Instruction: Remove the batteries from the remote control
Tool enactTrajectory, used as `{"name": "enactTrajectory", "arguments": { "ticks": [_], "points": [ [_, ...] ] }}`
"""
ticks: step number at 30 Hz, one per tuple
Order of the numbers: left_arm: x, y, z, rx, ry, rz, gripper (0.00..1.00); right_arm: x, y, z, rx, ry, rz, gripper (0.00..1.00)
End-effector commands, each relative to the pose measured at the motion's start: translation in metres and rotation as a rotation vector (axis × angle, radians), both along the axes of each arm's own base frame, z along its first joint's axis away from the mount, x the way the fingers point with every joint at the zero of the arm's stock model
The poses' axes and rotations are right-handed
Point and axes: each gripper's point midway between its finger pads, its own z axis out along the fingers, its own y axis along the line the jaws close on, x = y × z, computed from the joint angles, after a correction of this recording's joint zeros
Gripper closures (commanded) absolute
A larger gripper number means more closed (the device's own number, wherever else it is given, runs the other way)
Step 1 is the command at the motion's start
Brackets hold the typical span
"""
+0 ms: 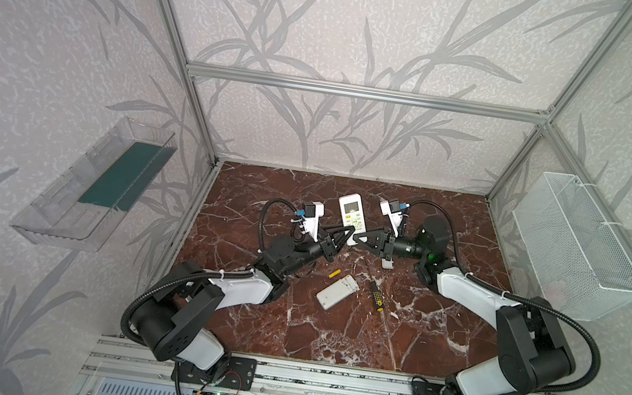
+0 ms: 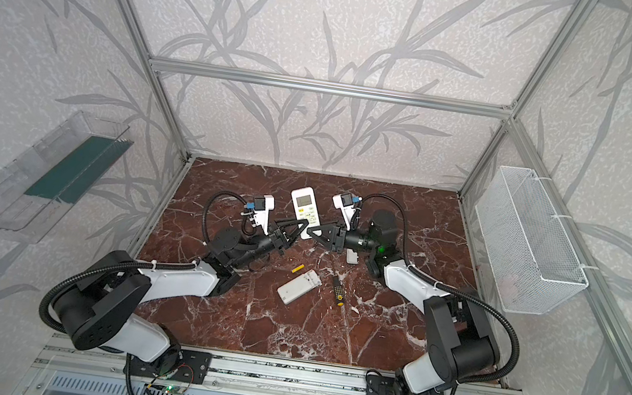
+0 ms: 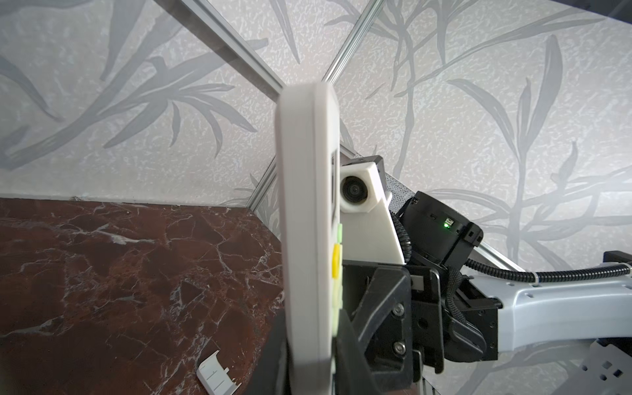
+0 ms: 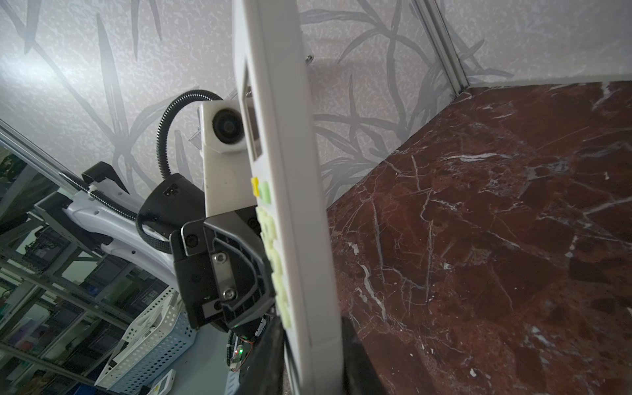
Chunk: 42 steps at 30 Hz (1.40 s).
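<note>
Marbled red-brown worktop point(image 1: 431, 349) in both top views carries one yellow battery point(image 1: 334, 273) lying loose just beside a second remote point(image 1: 335, 292). Farther back, the left gripper point(image 1: 347, 237) and right gripper point(image 1: 359, 240) meet at the near end of a white remote point(image 1: 351, 211). In the left wrist view, the left gripper pinches that remote edge-on between its fingers point(image 3: 276, 362); in the right wrist view, the right gripper is likewise clamped across its buttoned face and back.

- We see a marble table point(image 1: 431, 349).
- Just by the fingers point(image 1: 375, 242): a cover point(image 1: 387, 264).
- Farther from them: battery point(image 1: 334, 273), remote point(image 1: 336, 291), screwdriver point(image 1: 376, 296).
</note>
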Motion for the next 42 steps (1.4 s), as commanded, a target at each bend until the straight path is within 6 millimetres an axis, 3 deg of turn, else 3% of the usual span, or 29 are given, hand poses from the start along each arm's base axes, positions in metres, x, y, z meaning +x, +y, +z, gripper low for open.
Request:
{"name": "enactTrajectory", "arguments": {
  "ticks": [1,3,7,12,16,21,30,36,42],
  "points": [
    [-0.004,-0.002,0.020,-0.028,-0.058,-0.014,0.91,-0.004,0.001,0.006,-0.019,-0.042,-0.013,0.81],
    [-0.002,-0.001,0.017,-0.024,-0.049,-0.007,0.85,-0.004,0.001,0.007,-0.023,-0.043,-0.011,0.85],
    [0.002,0.003,0.011,-0.021,-0.025,0.011,0.59,-0.004,0.000,0.005,-0.045,-0.047,-0.020,0.96],
    [0.007,0.011,0.003,0.007,0.000,0.052,0.28,-0.001,-0.008,-0.004,-0.134,-0.073,-0.083,0.97],
    [0.013,0.025,-0.010,0.107,0.049,0.137,0.10,0.002,-0.023,-0.013,-0.303,-0.154,-0.193,0.97],
    [0.020,0.042,-0.026,0.321,0.174,0.234,0.04,0.004,-0.039,-0.029,-0.591,-0.313,-0.335,0.96],
    [0.009,0.063,-0.015,0.387,0.304,0.285,0.00,0.010,-0.049,-0.041,-0.844,-0.529,-0.481,0.96],
    [0.008,0.062,-0.016,0.414,0.483,0.272,0.01,0.012,-0.052,-0.035,-0.915,-0.667,-0.555,0.96],
    [0.011,0.051,0.000,0.335,0.597,0.236,0.01,0.012,-0.051,-0.034,-1.011,-0.853,-0.603,0.96]
  ]
}}
